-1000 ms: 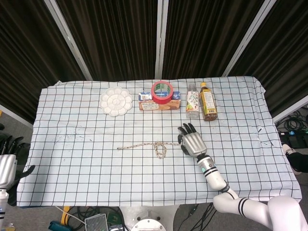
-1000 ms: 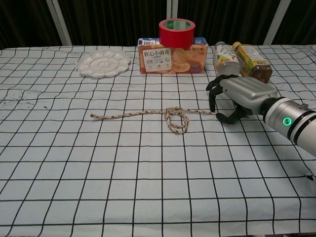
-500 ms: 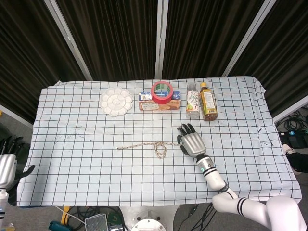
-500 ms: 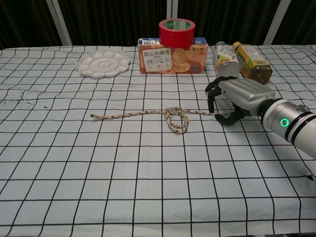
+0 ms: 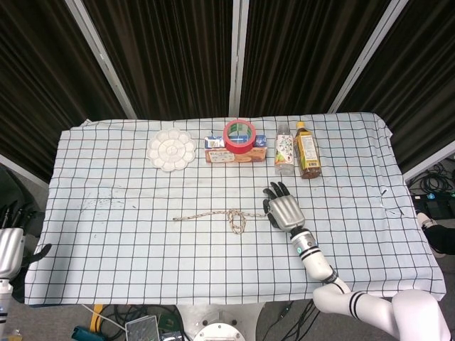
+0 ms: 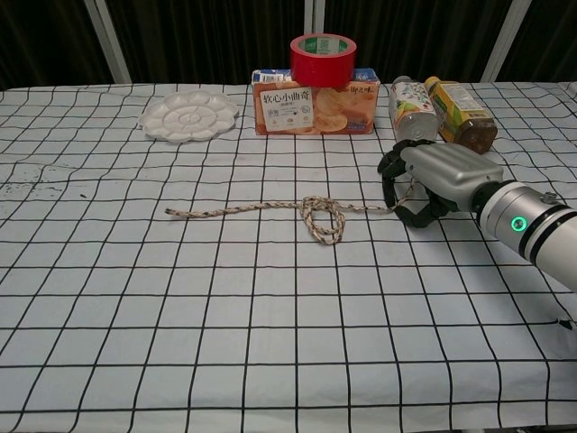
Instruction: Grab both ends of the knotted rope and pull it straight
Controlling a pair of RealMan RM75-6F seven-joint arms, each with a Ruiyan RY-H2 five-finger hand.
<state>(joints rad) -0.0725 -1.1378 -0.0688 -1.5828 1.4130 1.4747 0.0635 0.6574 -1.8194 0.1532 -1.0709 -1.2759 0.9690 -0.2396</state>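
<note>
Right robot hand [image 6: 431,180] grasps the right end of the rope [image 6: 270,208], which lies mid-surface with a loose knot; left robot hand [image 5: 10,245] off-surface, grip state unclear

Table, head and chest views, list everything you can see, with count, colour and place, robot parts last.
rope: one, tan, knotted, mid-table, right end at the right robot hand
palette: one, white, back left
box: one, orange and blue, back centre
tape: one roll, red, on top of the box
bottles: two, one clear, one brown, lying right of the box
cloth: one, white with black grid, covering the table
left robot hand: one, silver and black, off the table's left edge, holding nothing
right robot hand: one, silver and black, fingers curled on the rope's right end
</note>
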